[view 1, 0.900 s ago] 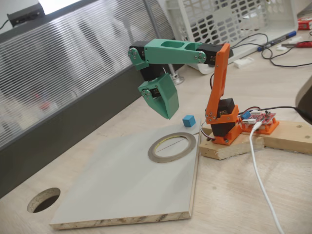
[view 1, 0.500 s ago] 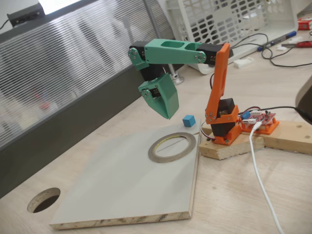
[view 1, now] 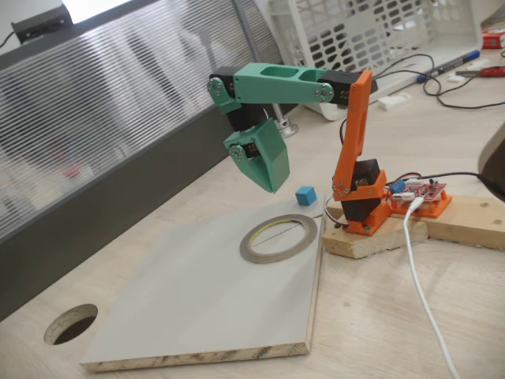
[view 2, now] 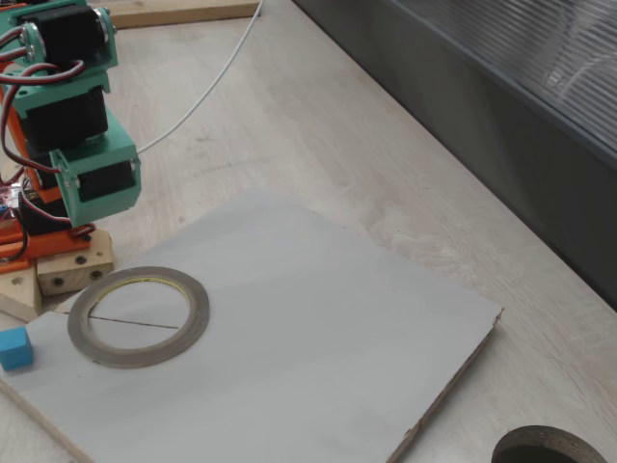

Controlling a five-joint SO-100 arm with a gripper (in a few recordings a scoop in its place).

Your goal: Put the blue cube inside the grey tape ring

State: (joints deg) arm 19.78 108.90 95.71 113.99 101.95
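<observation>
A pale grey board with a raw chipboard edge lies on a light wooden desk; a round dark hole is cut through the desk near the board's corner. The grey tape ring rests flat on the board near its far edge, its hollow centre showing the board beneath. The blue cube sits outside the ring, just beyond it, apart from the tape and close to the board's edge in a fixed view. The green gripper hangs above the desk, tip pointing down, near the cube but not touching it and holding nothing; its jaws are shut. The orange arm base stands on a wooden block. A ribbed translucent partition bounds the desk behind, with a white mesh basket, cables and pens beyond.
</observation>
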